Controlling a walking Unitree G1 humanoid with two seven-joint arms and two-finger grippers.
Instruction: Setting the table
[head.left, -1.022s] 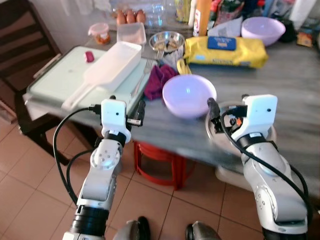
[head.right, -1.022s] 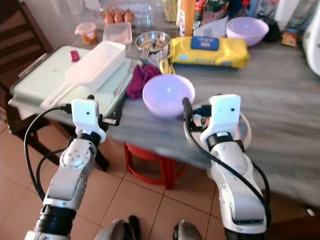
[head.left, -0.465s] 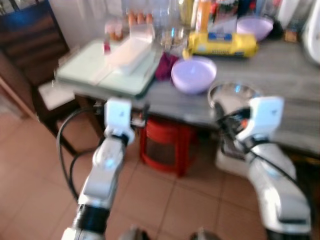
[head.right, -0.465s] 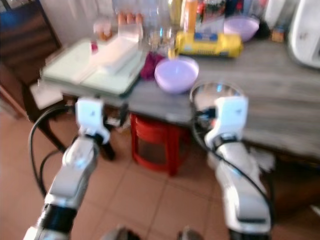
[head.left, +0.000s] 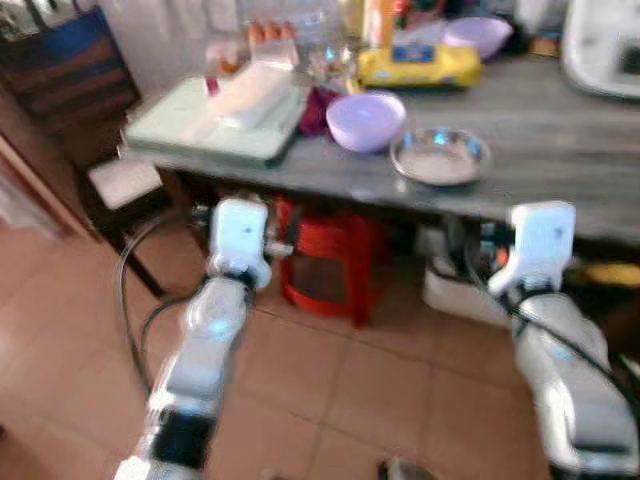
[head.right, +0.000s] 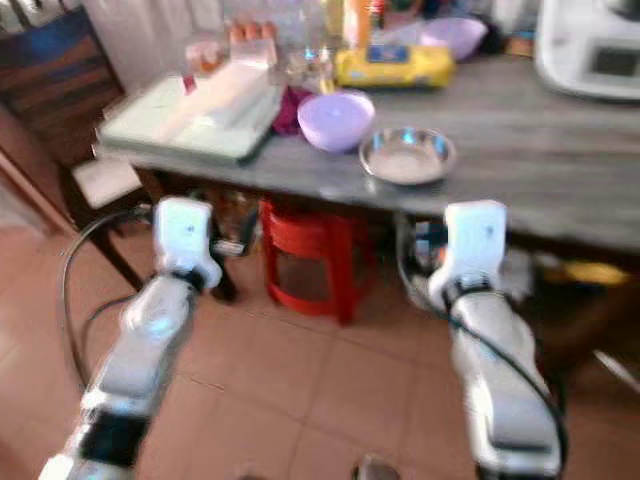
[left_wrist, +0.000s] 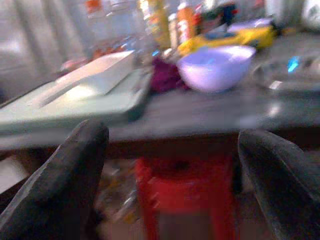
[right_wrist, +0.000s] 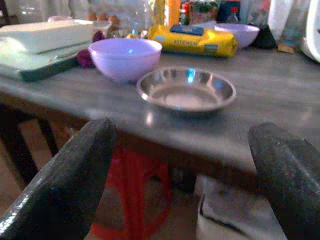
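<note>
On the grey table (head.right: 560, 180), near its front edge, a shallow round steel dish (head.right: 407, 155) sat just beside a lilac plastic bowl (head.right: 336, 118). Both grippers were held above table level, well back from it. Jaws of the left gripper (left_wrist: 170, 180) and right gripper (right_wrist: 185, 175) were spread, nothing held. Risk judged: a lowered arm could clip the table edge and jolt the dish. The red plastic stool (head.left: 330, 255) under the table was plain from the head; the dish's bare interior was shown by the right wrist view.
</note>
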